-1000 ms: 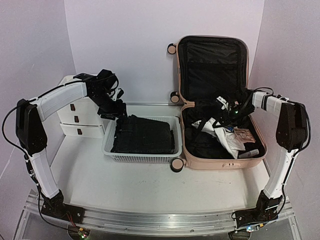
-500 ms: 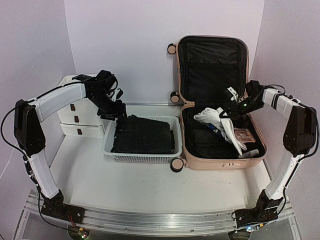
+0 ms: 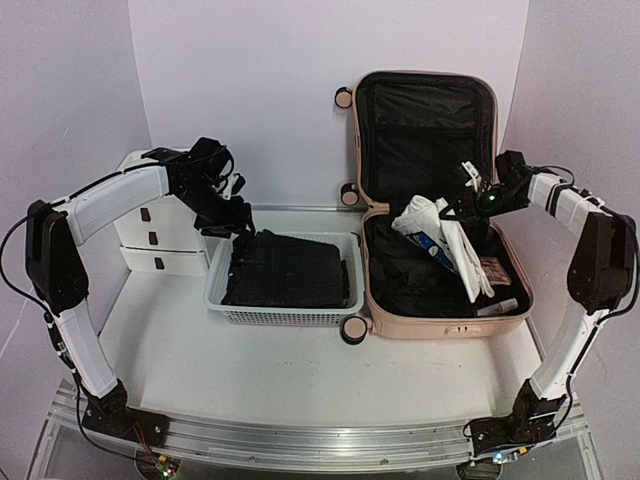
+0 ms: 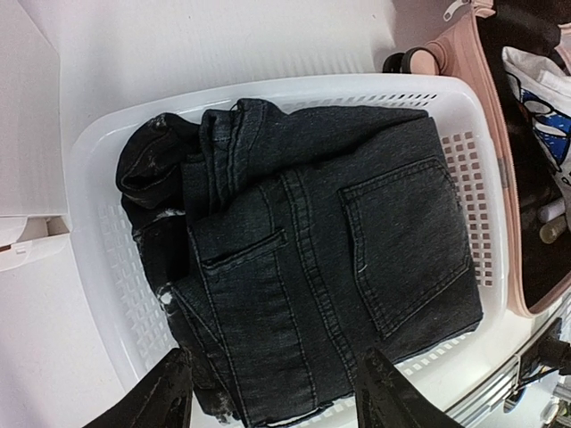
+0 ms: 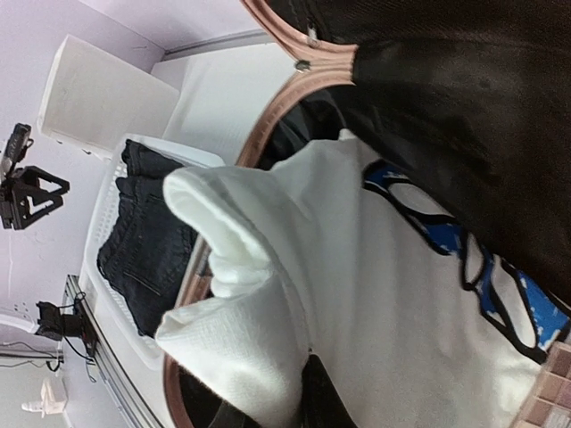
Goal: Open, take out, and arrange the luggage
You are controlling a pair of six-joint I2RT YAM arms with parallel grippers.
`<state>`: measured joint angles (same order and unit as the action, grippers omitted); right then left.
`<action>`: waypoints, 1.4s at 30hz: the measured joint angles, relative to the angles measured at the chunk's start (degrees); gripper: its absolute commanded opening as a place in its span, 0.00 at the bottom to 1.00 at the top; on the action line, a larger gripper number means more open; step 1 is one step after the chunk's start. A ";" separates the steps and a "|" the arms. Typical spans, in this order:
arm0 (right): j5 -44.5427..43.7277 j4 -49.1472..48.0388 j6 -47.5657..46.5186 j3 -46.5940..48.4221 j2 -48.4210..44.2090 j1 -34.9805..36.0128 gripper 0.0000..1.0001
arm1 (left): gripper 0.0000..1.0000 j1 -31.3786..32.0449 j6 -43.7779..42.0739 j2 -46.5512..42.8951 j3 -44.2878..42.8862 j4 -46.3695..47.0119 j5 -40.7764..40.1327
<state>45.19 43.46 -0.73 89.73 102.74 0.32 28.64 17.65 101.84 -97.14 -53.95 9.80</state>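
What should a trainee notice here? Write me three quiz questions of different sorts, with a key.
1. True or false: the left gripper grips the dark jeans.
2. The right gripper holds: A) white printed garment, B) jeans, C) nothing.
3. Fill in: the jeans lie in the white mesh ___, beside the open luggage.
Key: 1 false, it hangs open above them; 2 A; 3 basket.

right gripper (image 3: pixel 466 203) up and back vs 1 s ago; white shirt (image 3: pixel 437 222) pinched in it now lifted off luggage (image 3: pixel 430 326) contents, hanging below jaws.
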 measured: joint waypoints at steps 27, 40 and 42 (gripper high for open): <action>-6.88 -10.10 -2.21 17.18 12.61 31.21 0.00 | 0.64 0.00 4.90 -16.44 6.45 0.57 2.14; -4.26 -9.97 -26.21 28.72 25.66 40.92 0.00 | 0.64 0.00 7.67 -34.36 22.40 6.03 0.94; -4.26 -9.88 -30.23 28.81 26.53 42.97 0.00 | 0.65 0.00 7.32 -37.51 25.68 8.11 0.90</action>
<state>40.93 33.58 -30.96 118.54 129.27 43.29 28.64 24.97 64.34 -71.46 -45.84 10.70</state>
